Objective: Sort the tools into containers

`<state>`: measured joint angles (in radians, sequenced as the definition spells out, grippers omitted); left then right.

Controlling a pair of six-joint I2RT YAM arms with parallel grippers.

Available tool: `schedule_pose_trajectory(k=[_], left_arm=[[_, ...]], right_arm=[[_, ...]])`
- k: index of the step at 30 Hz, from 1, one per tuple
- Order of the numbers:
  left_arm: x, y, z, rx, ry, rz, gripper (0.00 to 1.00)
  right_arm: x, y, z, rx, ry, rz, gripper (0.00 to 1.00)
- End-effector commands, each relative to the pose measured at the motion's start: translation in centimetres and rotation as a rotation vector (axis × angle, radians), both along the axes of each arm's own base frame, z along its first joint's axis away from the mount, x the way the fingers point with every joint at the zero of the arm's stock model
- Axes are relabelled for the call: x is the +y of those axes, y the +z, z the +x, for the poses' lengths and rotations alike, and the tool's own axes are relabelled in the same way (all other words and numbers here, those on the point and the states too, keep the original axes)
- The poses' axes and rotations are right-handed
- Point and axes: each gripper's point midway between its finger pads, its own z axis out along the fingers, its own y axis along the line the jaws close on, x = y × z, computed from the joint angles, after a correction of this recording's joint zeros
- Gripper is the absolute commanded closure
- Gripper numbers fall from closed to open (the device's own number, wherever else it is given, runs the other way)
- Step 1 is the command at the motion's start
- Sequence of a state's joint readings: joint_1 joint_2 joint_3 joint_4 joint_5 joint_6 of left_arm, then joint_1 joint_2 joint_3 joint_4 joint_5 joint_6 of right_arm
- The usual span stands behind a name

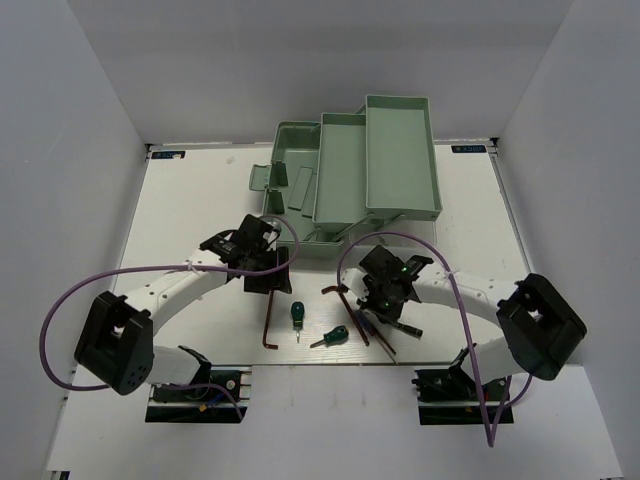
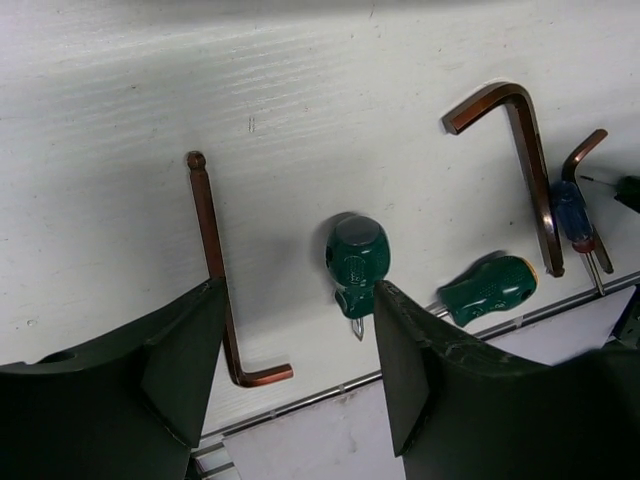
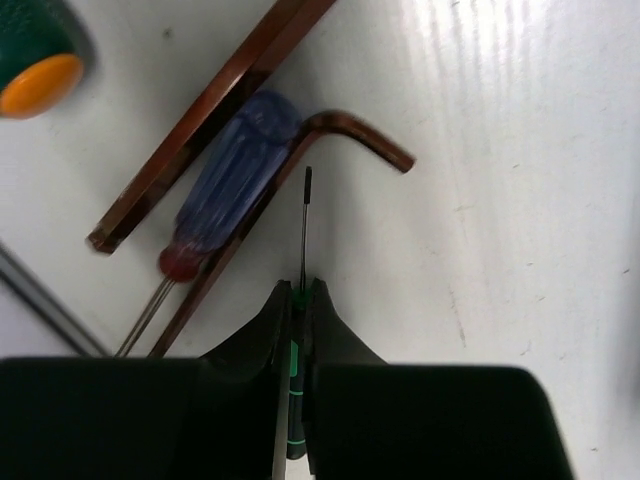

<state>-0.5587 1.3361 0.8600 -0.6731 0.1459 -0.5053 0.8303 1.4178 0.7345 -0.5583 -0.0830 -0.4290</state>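
Note:
My left gripper (image 2: pixel 300 345) is open and empty, hovering over one hex key (image 2: pixel 212 255) and a stubby green screwdriver (image 2: pixel 355 262). A second green screwdriver (image 2: pixel 488 288), two more hex keys (image 2: pixel 522 150) and the blue-handled screwdriver (image 2: pixel 572 215) lie to the right. My right gripper (image 3: pixel 302 290) is shut on a thin precision screwdriver (image 3: pixel 305 225) with a green-and-black handle, its tip pointing at a hex key (image 3: pixel 345 135) beside the blue-handled screwdriver (image 3: pixel 235 185). In the top view the left gripper (image 1: pixel 265 270) and right gripper (image 1: pixel 378 300) are in front of the sage-green toolbox (image 1: pixel 350 170).
The toolbox trays stand fanned open at the back centre, with a lid part (image 1: pixel 265 178) at their left. The table's front edge rail (image 2: pixel 330 385) runs just below the tools. White walls enclose the table on both sides.

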Motion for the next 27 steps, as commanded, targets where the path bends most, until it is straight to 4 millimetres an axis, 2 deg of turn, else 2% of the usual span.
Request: schedule_pose_trajectory(k=[1, 3, 4, 6, 7, 9, 10, 12, 13, 15, 16, 17, 19, 20, 22, 23, 25, 27], left_arm=[[-0.7, 2.5, 1.2, -0.09, -0.007, -0.049, 0.3], [-0.7, 2.8, 1.2, -0.103, -0.015, -0.052, 0.3], [-0.7, 3.2, 1.2, -0.114, -0.015, -0.059, 0.3], [-0.8, 3.6, 1.4, -0.133, -0.015, -0.07, 0.3], [-0.8, 3.9, 1.4, -0.147, -0.022, -0.073, 0.3], [-0.9, 4.4, 1.6, -0.167, -0.022, -0.086, 0.3], [-1.1, 4.2, 1.5, -0.169, -0.037, -0.093, 0.3], [-1.7, 4.7, 1.5, -0.183, -0.055, -0.117, 0.3], [-2.0, 5.0, 1.6, -0.193, -0.071, -0.133, 0.3], [-2.2, 5.4, 1.6, -0.205, -0.076, -0.149, 0.31], [-2.2, 5.7, 1.6, -0.213, -0.076, -0.154, 0.31], [-2.2, 5.7, 1.6, -0.213, -0.076, -0.154, 0.34], [-2.0, 5.9, 1.8, -0.23, -0.066, -0.146, 0.38], [-2.0, 5.9, 1.8, -0.23, -0.066, -0.146, 0.43], [-1.6, 6.8, 2.0, -0.264, -0.045, -0.149, 0.47], [-1.5, 7.0, 2.1, -0.277, -0.039, -0.148, 0.48], [-0.8, 7.3, 1.7, -0.283, -0.007, -0.141, 0.52], [-0.2, 7.5, 1.5, -0.297, 0.019, -0.131, 0.53]], right_arm=[[1.2, 2.0, -0.4, 0.053, 0.032, 0.042, 1.0], [1.9, 3.6, 0.1, 0.028, 0.048, 0.088, 1.0], [3.1, 5.5, 1.0, -0.006, 0.06, 0.131, 1.0], [3.7, 7.4, 1.9, -0.051, 0.06, 0.177, 1.0], [4.8, 9.6, 2.9, -0.091, 0.069, 0.219, 1.0], [5.2, 10.9, 3.1, -0.086, 0.068, 0.233, 1.0], [6.6, 13.4, 3.6, -0.099, 0.077, 0.301, 1.0], [7.8, 14.6, 2.9, -0.053, 0.095, 0.356, 1.0], [8.9, 16.5, 3.3, -0.073, 0.105, 0.409, 1.0], [10.9, 17.6, 3.1, -0.028, 0.126, 0.488, 1.0], [12.3, 20.0, 3.9, -0.052, 0.139, 0.546, 1.0], [13.8, 19.9, 3.9, 0.013, 0.129, 0.581, 1.0], [16.0, 23.2, 5.3, -0.019, 0.135, 0.676, 1.0], [17.5, 22.9, 5.7, 0.049, 0.089, 0.705, 1.0], [19.6, 26.3, 7.1, 0.011, 0.102, 0.803, 1.0], [20.8, 26.3, 7.6, 0.066, 0.056, 0.829, 1.0], [23.2, 27.8, 9.4, 0.075, 0.029, 0.874, 1.0], [24.2, 29.3, 11.3, 0.045, -0.018, 0.907, 1.0]])
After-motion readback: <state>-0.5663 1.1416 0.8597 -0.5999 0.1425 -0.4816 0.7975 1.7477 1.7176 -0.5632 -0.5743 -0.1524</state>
